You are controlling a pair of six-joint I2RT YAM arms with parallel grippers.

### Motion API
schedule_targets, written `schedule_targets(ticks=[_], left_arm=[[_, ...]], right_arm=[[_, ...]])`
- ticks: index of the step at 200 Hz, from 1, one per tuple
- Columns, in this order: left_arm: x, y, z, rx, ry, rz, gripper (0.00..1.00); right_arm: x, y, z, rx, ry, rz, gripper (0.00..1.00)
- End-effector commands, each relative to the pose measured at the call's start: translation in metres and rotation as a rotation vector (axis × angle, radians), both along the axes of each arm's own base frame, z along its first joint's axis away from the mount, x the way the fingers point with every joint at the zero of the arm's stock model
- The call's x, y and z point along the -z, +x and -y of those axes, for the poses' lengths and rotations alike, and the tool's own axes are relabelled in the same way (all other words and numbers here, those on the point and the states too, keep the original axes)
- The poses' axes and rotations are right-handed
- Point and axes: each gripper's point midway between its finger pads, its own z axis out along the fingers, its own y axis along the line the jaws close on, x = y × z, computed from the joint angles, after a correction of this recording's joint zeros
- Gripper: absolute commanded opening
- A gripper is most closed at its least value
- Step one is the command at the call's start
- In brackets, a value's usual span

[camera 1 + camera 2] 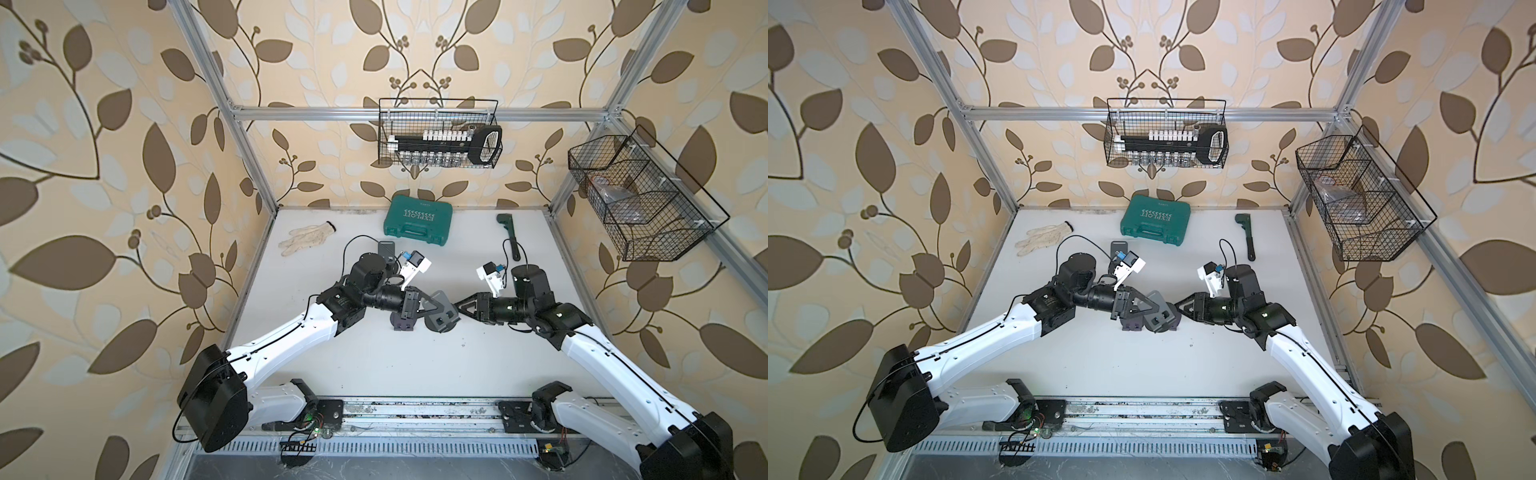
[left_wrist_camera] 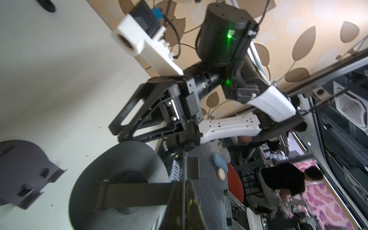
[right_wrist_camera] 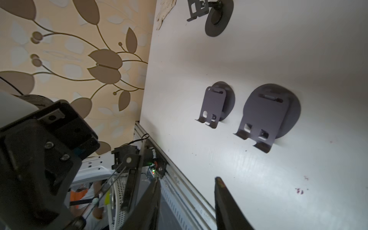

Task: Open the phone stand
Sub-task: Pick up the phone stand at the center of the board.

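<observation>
Word "EXPLOIT", upside down, on green case (image 1: 417, 221) behind grey phone stand (image 1: 433, 321)

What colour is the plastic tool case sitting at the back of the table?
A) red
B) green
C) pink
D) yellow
B: the tool case at the back of the table is green, with pale lettering on its lid and a carry handle along its near edge.

Top views overlook whole table (image 1: 374, 365); wrist views close.
</observation>
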Motion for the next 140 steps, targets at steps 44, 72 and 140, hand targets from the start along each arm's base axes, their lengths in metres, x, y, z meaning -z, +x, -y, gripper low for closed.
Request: schedule_targets(ticks=[44,72,140], left_arm=[[-0.021,-0.034,-0.013,0.177,0.011,0.061,0.00],[-0.018,-0.033,-0.014,0.177,0.028,0.070,0.00],[-0.020,-0.032,-0.011,0.189,0.021,0.077,0.00]], right_arm=[[-0.045,-0.007,-0.017,-0.065,0.194,-0.009,0.42],[-0.052,-0.014,-0.018,-0.100,0.217,-0.002,0.42],[-0.020,-0.025,-0.017,-0.143,0.166,-0.077,0.38]])
